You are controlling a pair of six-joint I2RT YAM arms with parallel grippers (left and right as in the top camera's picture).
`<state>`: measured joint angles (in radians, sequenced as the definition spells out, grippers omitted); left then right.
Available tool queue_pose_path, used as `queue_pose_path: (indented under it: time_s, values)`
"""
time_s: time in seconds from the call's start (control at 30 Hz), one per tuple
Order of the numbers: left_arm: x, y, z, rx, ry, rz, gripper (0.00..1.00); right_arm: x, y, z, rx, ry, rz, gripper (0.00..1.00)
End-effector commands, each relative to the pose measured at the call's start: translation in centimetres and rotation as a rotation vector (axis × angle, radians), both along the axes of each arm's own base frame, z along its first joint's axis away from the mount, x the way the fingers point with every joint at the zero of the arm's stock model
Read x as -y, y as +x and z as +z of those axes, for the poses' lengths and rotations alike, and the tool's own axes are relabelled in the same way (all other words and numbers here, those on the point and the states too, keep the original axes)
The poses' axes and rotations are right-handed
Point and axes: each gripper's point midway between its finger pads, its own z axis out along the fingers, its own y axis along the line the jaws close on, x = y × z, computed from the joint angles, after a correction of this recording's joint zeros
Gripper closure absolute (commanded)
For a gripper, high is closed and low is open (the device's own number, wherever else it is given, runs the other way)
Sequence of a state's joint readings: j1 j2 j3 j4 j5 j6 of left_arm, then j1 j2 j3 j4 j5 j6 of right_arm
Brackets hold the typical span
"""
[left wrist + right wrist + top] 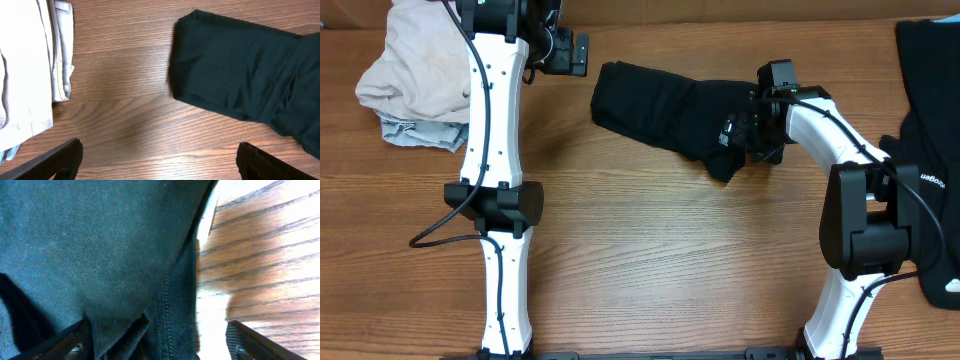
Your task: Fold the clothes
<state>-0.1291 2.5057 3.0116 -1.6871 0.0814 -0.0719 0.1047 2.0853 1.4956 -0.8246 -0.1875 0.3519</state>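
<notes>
A black T-shirt (660, 105), one of the clothes, lies folded into a long bundle across the back middle of the table. My right gripper (735, 135) is at its right end. In the right wrist view the jaws (159, 327) stand wide, one finger over the black fabric (100, 245) and the other over bare wood, with a stitched hem between them and nothing clamped. My left gripper (582, 53) hangs open just left of the bundle. Its wrist view has the fingers (160, 145) wide over bare wood, with the shirt's left end (240, 75) ahead to the right.
A beige pile of clothes (415, 65) over a pale grey-blue piece (415, 132) sits at the back left, its edge also in the left wrist view (25, 75). More black clothes (930, 80) lie along the right edge, behind the right arm.
</notes>
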Motion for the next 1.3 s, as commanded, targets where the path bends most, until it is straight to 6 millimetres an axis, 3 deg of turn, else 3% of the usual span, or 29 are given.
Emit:
queue_pose_path:
  time_s: [0.0,0.33,0.4,0.47,0.5,0.67,0.87,0.97,1.13,1.27]
  values:
    - [0.1,-0.2,0.9,0.021,0.003,0.006,0.00,-0.7,-0.5,-0.4,-0.023,0.044,-0.011,0.19]
    - [0.4,-0.2,0.9,0.019,-0.005,0.002,0.00,-1.2,-3.3,-2.7,-0.095,0.053,0.004,0.55]
    - [0.5,-0.3,0.9,0.019,-0.004,-0.001,0.00,-1.1,-3.6,-3.1,-0.101,0.052,0.002,0.71]
    - [0.8,-0.3,0.9,0.019,-0.004,-0.006,0.00,-0.8,-3.5,-3.2,-0.096,0.053,-0.005,0.94]
    - [0.9,-0.3,0.9,0.019,-0.004,-0.007,0.00,-0.6,-3.3,-3.1,-0.093,0.053,-0.012,0.96]
    - [1.3,-0.4,0.9,0.019,-0.004,-0.016,0.00,2.9,-2.8,-1.4,-0.090,0.058,-0.096,0.96]
    - [1.7,-0.5,0.9,0.019,-0.004,-0.025,0.00,10.6,-4.8,3.4,-0.079,0.061,-0.214,0.96]
    - [1.9,-0.5,0.9,0.019,-0.005,-0.027,0.00,13.4,-5.8,6.2,-0.026,0.090,-0.228,0.96]
    - [2.1,-0.5,0.9,0.019,-0.005,-0.031,0.00,13.7,-5.5,11.5,0.129,0.165,-0.134,0.96]
    - [2.1,-0.5,0.9,0.019,-0.005,-0.031,0.00,11.4,-4.7,13.7,0.189,0.151,-0.044,0.96]
